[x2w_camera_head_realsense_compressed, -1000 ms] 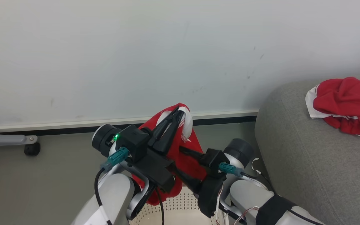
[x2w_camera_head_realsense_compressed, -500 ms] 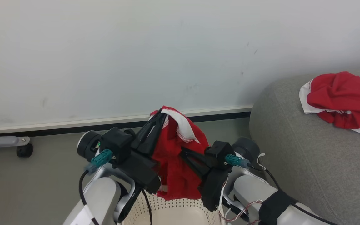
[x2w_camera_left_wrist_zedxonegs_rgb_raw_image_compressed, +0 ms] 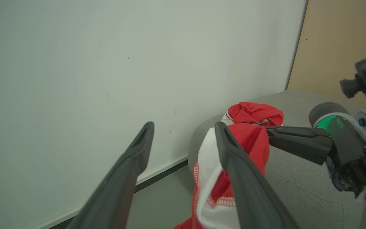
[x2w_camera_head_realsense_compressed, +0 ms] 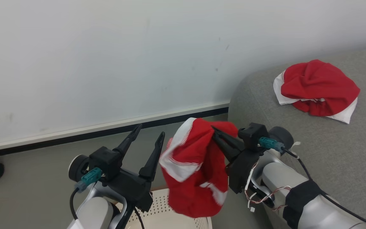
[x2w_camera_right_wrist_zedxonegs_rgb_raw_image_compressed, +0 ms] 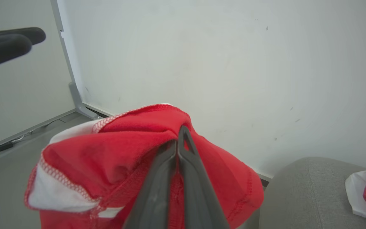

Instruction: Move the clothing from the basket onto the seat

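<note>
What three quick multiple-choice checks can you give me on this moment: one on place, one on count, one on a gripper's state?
1. Of the basket, the floor and the seat, which bears the loose garment?
A. basket
B. floor
C. seat

2. How many red garments show in the head view?
A. one
B. two
C. three

3. How does the left gripper stand?
A. open, holding nothing
B. shut on cloth
C. shut on nothing

Answers:
1. C: the loose garment lies crumpled on the grey cushion.
2. B: one lies on the seat, and the hanging garment is pinched in the shut right gripper.
3. A: its two fingers stand spread apart with nothing between them, beside the cloth.
</note>
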Motion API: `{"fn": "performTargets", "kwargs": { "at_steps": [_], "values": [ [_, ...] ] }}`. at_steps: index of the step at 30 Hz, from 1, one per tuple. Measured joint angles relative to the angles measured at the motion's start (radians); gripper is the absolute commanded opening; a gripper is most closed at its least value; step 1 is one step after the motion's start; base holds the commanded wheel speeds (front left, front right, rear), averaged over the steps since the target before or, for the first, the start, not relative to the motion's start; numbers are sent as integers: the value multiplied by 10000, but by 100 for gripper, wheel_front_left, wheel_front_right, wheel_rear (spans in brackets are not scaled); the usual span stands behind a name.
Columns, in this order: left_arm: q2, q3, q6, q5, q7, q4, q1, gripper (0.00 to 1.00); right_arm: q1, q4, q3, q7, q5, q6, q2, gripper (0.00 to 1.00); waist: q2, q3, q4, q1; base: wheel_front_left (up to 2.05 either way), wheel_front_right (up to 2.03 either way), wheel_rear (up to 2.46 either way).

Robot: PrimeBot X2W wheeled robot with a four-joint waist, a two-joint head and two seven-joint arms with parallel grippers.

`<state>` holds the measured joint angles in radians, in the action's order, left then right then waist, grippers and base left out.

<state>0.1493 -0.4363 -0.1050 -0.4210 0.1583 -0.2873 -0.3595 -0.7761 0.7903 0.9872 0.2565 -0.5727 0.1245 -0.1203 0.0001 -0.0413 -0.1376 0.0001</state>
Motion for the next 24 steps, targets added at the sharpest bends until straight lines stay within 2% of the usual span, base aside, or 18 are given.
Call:
{"fn": "performTargets", "kwargs": {
  "at_steps": [11, 14, 24],
  "values": [
    [-13, -366, -6, 6, 121, 82, 735, 100, 129, -161, -671, 0, 100, -13, -1241, 0, 0, 5, -1164, 0, 0, 0, 0],
    [-54, -535, -8, 12, 209, 113, 924, 100, 235, -380, -836, 2, 136, -105, -1544, 0, 0, -1, -1512, 0, 0, 0, 0],
    [-291, -853, -6, 15, 295, 215, 1336, 100, 308, -1150, -1193, 2, 464, -236, -2102, 0, 0, 22, -2718, -1, 0, 0, 0]
  ]
}}
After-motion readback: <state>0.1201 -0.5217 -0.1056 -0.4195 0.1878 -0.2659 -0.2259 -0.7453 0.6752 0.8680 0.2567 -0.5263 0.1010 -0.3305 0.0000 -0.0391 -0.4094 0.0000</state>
